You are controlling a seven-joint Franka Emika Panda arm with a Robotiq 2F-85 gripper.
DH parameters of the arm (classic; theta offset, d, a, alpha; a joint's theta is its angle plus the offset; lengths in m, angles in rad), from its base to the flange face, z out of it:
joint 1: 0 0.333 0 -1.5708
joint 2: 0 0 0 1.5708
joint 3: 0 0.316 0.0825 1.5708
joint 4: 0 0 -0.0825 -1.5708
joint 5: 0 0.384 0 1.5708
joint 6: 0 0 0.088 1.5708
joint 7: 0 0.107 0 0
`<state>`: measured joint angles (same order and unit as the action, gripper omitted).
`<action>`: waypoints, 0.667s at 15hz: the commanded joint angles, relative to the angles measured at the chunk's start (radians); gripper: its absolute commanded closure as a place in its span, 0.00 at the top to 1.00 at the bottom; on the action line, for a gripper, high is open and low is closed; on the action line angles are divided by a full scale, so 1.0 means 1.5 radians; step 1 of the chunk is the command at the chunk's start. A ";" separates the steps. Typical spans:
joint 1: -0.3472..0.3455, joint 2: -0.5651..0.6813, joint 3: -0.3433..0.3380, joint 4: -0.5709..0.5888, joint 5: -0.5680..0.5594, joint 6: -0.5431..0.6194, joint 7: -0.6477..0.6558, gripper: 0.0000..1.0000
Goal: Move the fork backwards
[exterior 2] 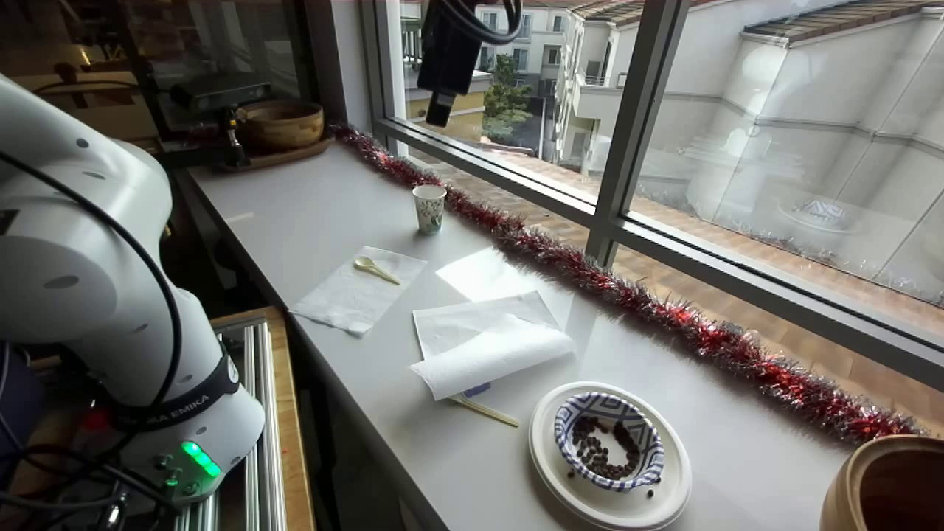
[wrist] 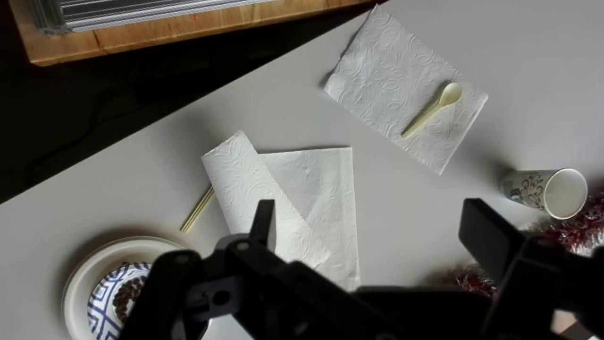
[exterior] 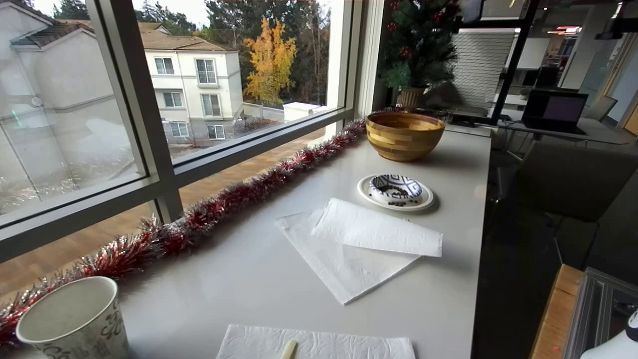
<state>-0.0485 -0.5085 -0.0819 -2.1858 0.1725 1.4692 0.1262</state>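
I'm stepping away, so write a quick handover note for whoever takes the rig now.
Gripper: open, holding nothing, above the table.
Fork: not confirmed; a pale handle juts from under the folded paper towel, far end hidden. A spoon lies on the other paper towel.
Done: nothing is gripped; the pictures confirm no move.
Left: probably check whether the handle is the fork's, then grip it and move it backwards.
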 commanded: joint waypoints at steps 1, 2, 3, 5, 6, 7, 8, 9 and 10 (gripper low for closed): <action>-0.048 0.050 -0.002 -0.045 0.006 0.123 0.060 1.00; -0.060 0.067 -0.005 -0.063 0.006 0.165 0.074 1.00; -0.070 0.083 -0.009 -0.079 0.005 0.199 0.090 1.00; -0.090 0.120 -0.018 -0.111 0.006 0.266 0.120 1.00; -0.098 0.144 -0.024 -0.122 0.010 0.299 0.135 1.00; -0.104 0.164 -0.031 -0.132 0.011 0.323 0.143 1.00; -0.110 0.181 -0.039 -0.145 0.010 0.351 0.144 1.00; -0.116 0.198 -0.046 -0.158 0.007 0.384 0.142 1.00; -0.120 0.214 -0.054 -0.167 0.008 0.409 0.142 1.00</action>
<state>-0.2082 -0.2472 -0.1389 -2.3974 0.1722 1.9795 0.3152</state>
